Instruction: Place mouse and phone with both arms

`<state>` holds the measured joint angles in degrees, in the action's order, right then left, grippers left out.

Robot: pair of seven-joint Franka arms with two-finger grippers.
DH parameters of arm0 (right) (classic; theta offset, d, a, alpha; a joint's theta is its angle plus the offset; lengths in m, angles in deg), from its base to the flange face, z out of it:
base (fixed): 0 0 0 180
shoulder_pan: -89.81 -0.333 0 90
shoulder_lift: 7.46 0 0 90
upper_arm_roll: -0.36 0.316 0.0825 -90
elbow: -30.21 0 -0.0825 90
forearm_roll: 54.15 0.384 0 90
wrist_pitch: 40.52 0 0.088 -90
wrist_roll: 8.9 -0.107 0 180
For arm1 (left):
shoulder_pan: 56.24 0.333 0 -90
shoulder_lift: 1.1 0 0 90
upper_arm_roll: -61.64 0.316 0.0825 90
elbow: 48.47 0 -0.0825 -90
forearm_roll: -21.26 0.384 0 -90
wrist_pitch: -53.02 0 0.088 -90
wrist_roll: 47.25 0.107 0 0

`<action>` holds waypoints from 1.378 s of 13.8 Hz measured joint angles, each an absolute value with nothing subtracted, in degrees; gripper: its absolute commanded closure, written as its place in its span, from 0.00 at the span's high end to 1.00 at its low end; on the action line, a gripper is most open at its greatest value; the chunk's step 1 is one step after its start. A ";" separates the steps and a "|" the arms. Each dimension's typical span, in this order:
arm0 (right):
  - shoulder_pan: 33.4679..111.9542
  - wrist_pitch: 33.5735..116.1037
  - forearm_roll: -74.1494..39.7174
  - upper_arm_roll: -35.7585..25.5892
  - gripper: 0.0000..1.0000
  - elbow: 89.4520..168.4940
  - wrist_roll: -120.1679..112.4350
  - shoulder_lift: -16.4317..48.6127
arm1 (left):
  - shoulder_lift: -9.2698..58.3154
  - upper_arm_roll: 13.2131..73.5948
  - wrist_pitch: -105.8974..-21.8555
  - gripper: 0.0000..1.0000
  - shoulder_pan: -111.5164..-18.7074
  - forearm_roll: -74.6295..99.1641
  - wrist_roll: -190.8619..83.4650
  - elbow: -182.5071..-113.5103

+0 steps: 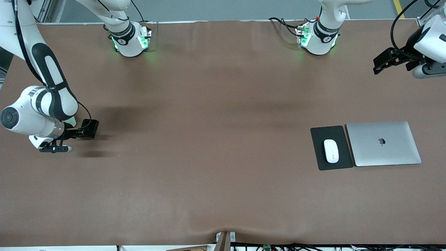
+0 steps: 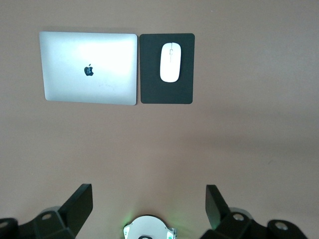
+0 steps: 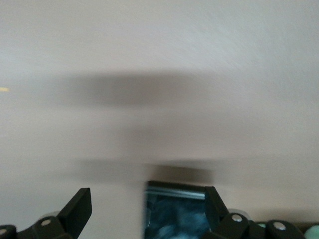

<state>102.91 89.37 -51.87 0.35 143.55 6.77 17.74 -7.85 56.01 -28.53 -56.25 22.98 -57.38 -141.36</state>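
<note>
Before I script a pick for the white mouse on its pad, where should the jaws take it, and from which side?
Grip the mouse across its narrow middle, coming straight down. It lies flat on the dark pad, long sides exposed; the laptop is beside the pad, probably clear.

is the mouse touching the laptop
Apart. In the left wrist view the mouse lies on the dark pad, with a strip of bare pad showing between it and the laptop. The front view agrees.
</note>
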 measured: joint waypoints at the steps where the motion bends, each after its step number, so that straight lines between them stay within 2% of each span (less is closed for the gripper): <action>1: 101.68 85.62 -51.87 0.38 1.00 141.56 6.10 16.67 | -7.96 56.22 -28.54 1.00 -56.19 22.90 -57.37 -141.42; 9: 95.47 61.65 -51.88 0.60 1.00 129.57 -3.45 9.89 | -6.68 56.40 -29.31 1.00 -56.15 22.72 -57.37 -141.28; 19: 92.09 43.05 -51.88 1.43 1.00 114.00 -10.45 -0.17 | -6.73 56.49 -30.18 1.00 -55.99 21.80 -57.37 -140.86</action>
<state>92.09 43.05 -51.88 1.43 114.00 -10.45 -0.17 -6.73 56.49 -30.18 -55.99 21.80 -57.37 -140.86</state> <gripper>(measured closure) 0.000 0.000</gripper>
